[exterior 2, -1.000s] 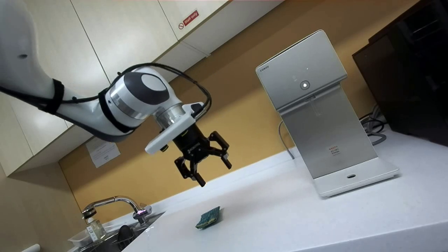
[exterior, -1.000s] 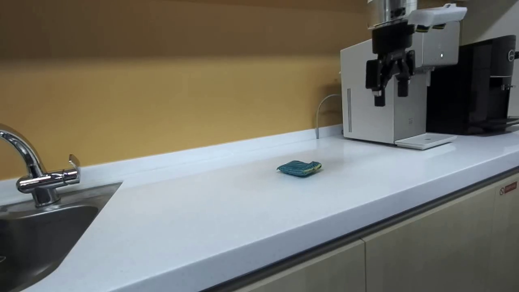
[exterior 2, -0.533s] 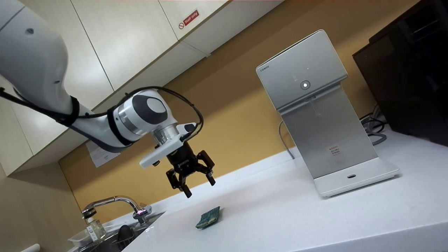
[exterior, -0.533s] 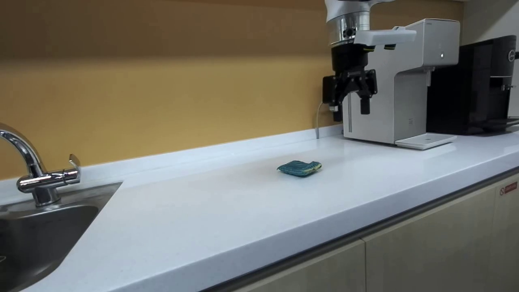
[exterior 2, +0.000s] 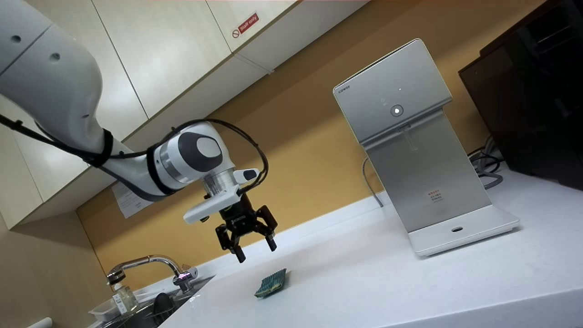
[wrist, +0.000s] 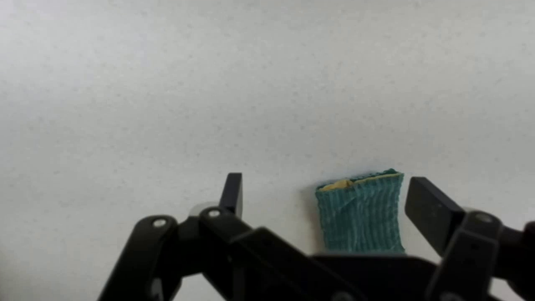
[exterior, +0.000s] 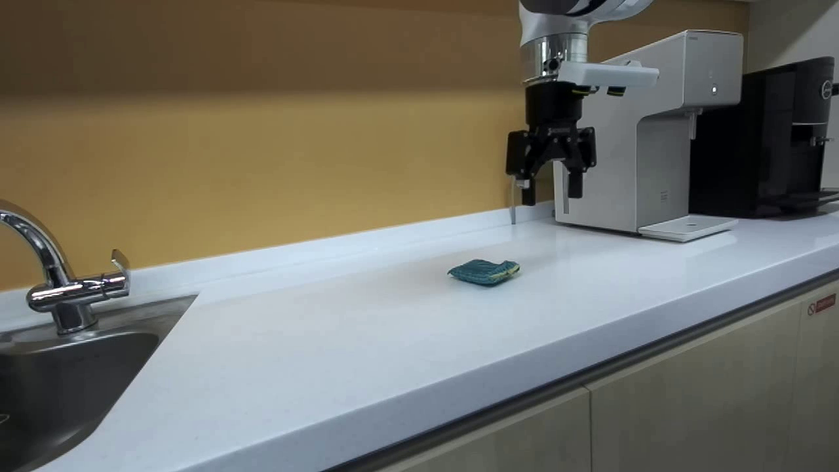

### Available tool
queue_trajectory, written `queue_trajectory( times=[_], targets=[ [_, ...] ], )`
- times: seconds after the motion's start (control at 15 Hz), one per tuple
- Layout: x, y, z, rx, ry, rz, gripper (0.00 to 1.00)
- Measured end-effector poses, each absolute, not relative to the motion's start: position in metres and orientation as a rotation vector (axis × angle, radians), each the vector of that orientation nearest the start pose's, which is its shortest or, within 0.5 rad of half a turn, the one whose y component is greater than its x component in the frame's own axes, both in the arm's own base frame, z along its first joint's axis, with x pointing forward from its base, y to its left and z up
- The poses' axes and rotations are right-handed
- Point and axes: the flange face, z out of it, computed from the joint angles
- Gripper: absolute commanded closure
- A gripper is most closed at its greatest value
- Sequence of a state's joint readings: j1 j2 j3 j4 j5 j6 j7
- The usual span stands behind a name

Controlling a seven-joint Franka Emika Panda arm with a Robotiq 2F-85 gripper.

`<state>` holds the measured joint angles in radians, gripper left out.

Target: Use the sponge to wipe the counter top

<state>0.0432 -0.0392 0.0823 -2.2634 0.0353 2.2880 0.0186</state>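
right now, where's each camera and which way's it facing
An exterior view: near the sink, looking along the counter top; gripper and cropped arm show.
An exterior view: lower than the wall cabinets, tilted, facing the orange wall; arm and gripper show.
Wrist view: on the arm, looking down at the sponge; fingers show.
Both exterior views share sponge, tap, white appliance and gripper.

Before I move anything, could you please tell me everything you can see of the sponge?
The sponge is a small, roughly rectangular teal pad, ribbed and fabric-like, with yellow along one edge. It lies on the counter top between the sink and the white appliance, touching nothing else visible; the open gripper hangs higher, apart.
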Motion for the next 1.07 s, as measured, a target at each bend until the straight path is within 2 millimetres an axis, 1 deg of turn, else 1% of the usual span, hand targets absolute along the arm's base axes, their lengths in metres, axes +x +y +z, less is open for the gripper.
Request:
queue_trajectory(
  times=[0.13, 0.33, 0.53, 0.73, 0.93, 1.07],
  targets=[
    [0.521, 0.083, 0.369, -3.067, -0.122, -0.067, 0.0],
    [0.535, 0.112, 0.347, -3.046, -0.174, -0.045, 0.0],
    [0.551, 0.135, 0.329, -3.041, -0.208, -0.073, 0.0],
    [0.569, 0.148, 0.318, -3.053, -0.236, -0.145, 0.0],
    [0.582, 0.152, 0.312, -3.07, -0.249, -0.185, 0.0],
    [0.589, 0.15, 0.306, -3.088, -0.255, -0.191, 0.27]
  ],
)
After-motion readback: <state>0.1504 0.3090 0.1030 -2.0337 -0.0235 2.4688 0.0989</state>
